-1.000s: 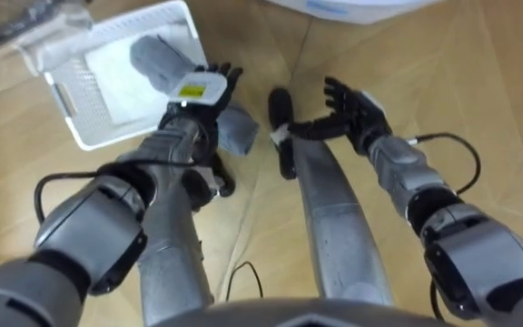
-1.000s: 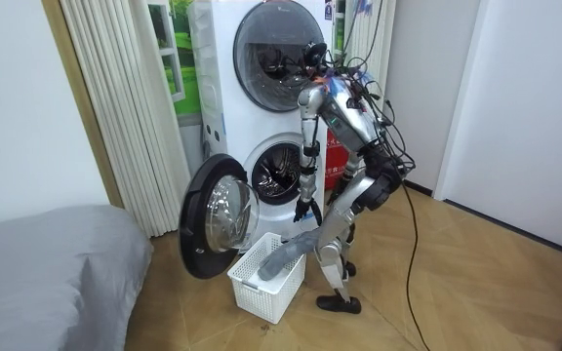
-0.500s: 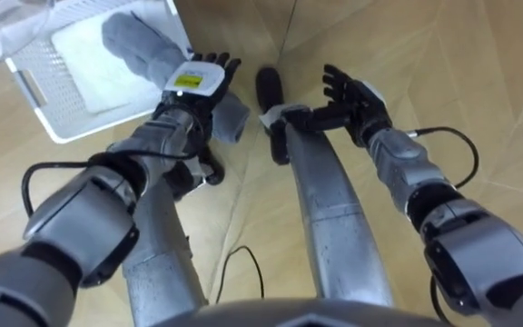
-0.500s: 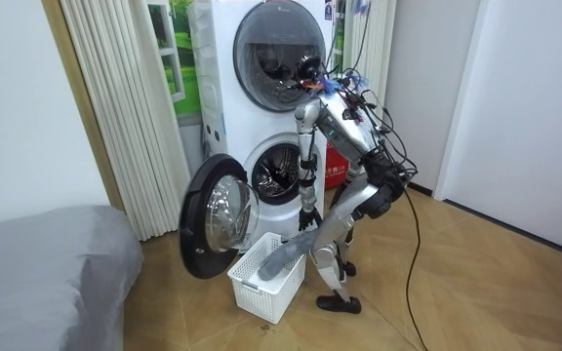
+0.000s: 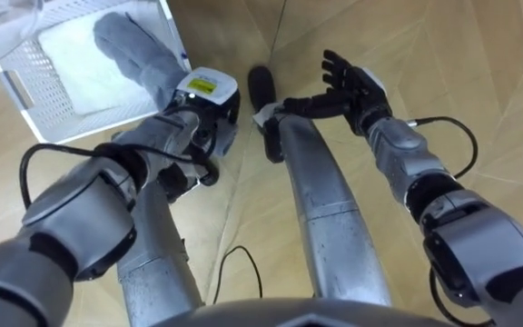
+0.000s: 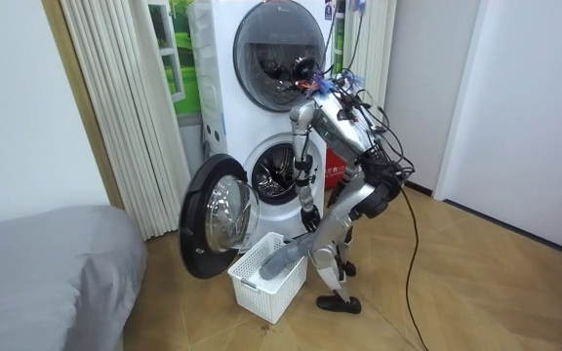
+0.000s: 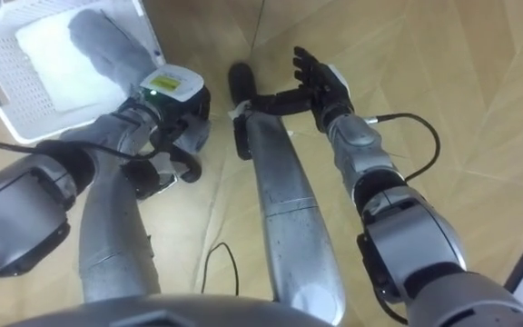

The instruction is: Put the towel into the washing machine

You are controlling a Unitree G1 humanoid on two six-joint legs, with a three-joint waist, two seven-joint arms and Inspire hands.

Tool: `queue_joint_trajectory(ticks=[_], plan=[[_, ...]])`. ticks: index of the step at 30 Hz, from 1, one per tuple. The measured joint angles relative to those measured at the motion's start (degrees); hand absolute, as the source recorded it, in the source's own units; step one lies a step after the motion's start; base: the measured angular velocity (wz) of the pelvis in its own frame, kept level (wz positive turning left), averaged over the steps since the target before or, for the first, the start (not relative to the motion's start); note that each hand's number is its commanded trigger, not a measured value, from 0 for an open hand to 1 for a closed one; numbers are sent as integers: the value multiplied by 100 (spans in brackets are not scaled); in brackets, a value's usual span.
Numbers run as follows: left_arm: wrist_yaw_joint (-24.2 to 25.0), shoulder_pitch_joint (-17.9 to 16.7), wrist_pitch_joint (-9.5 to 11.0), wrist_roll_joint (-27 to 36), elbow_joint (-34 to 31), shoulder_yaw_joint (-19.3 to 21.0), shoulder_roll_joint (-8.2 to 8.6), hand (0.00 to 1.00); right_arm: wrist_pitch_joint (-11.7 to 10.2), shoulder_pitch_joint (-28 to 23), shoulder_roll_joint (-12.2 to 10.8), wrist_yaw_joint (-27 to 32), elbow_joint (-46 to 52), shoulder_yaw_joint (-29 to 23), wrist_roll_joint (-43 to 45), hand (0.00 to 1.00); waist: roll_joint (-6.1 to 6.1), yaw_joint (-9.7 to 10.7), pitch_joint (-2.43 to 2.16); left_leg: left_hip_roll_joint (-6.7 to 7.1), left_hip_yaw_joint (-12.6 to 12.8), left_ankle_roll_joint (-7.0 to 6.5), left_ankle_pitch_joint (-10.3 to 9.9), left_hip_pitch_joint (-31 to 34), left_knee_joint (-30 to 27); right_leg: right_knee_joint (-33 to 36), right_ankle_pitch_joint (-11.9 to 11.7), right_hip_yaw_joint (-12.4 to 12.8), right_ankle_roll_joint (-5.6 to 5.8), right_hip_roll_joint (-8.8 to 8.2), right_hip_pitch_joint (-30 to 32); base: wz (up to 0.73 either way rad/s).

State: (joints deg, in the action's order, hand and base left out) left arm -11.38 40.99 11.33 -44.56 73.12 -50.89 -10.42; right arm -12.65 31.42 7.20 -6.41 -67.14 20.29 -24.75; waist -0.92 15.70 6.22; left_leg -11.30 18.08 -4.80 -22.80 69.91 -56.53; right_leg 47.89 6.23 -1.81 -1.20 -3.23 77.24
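The left arm comes in from the lower left of the frame and reaches up toward the middle. The left hand (image 5: 205,98) sits just left of the top middle, with its back turned up. The right arm comes in from the lower right, bent at the elbow. The right hand (image 5: 350,84) is right of the top middle, fingers straight and spread wide. In the room view the robot leans forward with one arm hanging straight down.

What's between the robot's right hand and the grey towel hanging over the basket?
The left hand, right beside the towel. From it to the open right hand there is wooden floor. Both eye views show this.
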Motion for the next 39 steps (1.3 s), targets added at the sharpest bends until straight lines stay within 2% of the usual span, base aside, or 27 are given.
queue_joint_trajectory(ticks=[7, 13, 16, 20, 22, 24, 25, 27, 29, 32, 35, 39], plan=[[176, -107, -31, -104, 3, 13, -12, 100, 22, -139, 0, -4, -13, 146, -214, 0, 52, 13, -16, -3, 10, 2, -14, -283, 30, -20, 14, 3, 4, 28, -270, -1], [21, -349, -26, -352, 5, 134, -60, 100, 20, -355, 13, 11, -71, 224, -240, 0, 99, -5, -30, -27, 23, 23, -24, -847, 166, -222, 19, -12, 3, 37, -853, -3], [-207, -454, -12, -350, 6, 273, -57, 100, 19, -500, 13, 47, -126, 296, -443, 0, 101, -48, -30, -37, 38, 31, -28, -1221, 272, -350, 4, -27, 14, 51, -1235, -4], [-663, -692, 79, -358, -2, 664, -125, 100, 18, -774, 28, 84, -167, 313, -495, 0, 99, -175, -34, 8, 84, 66, -16, -1893, 562, -600, 4, -12, 36, 91, -1877, -5], [-1036, -723, 176, -355, -10, 1123, -131, 100, 20, -829, 92, 165, -172, 276, -382, 0, 99, -365, -35, 12, 87, 89, -1, -2098, 669, -730, -25, -21, 39, 90, -2095, -2], [-1354, -806, 245, -342, -36, 1337, -141, 100, 18, -853, 151, 158, -179, 270, -375, 0, 99, -490, -35, 21, 96, 101, 10, -2301, 755, -787, -24, -50, 40, 74, -2288, 0], [-1540, -870, 295, -333, -78, 1483, -164, 100, 16, -855, 174, 148, -182, 268, -374, 0, 94, -540, -35, 33, 91, 118, 23, -2437, 833, -830, -26, -148, 28, 46, -2436, 6], [-1758, -936, 393, -318, -163, 1723, -234, 100, 5, -856, 186, 156, -150, 240, -274, 0, 84, -565, -43, 103, 47, 136, 56, -2593, 952, -931, -15, -200, 23, 20, -2605, 12], [-1965, -942, 441, -313, -353, 1918, -348, 100, -17, -861, 204, 197, -92, 167, -147, 0, 76, -618, -47, 110, 45, 133, 88, -2691, 1042, -1001, -15, -230, 23, -5, -2708, 9], [-2257, -973, 485, 137, -679, 2078, -425, 100, -29, -888, 206, 253, -65, 89, 61, 0, 74, -725, -48, 103, 50, 145, 103, -2902, 1126, -1040, -7, -314, 13, -30, -2922, 1], [-2360, -970, 587, 957, -817, 2178, -378, 100, -57, -822, 235, 257, -44, 83, 262, 0, 73, -794, -49, 144, 56, 161, 112, -3098, 1248, -1097, 0, -357, 6, -88, -3094, 0], [-2039, -1149, 654, 1984, -1223, 2165, -325, 100, -62, -817, 272, 251, 46, 83, 672, 0, 73, -896, -50, 208, 71, 173, 137, -3357, 1394, -1127, 41, -362, 9, -132, -3315, 4]])
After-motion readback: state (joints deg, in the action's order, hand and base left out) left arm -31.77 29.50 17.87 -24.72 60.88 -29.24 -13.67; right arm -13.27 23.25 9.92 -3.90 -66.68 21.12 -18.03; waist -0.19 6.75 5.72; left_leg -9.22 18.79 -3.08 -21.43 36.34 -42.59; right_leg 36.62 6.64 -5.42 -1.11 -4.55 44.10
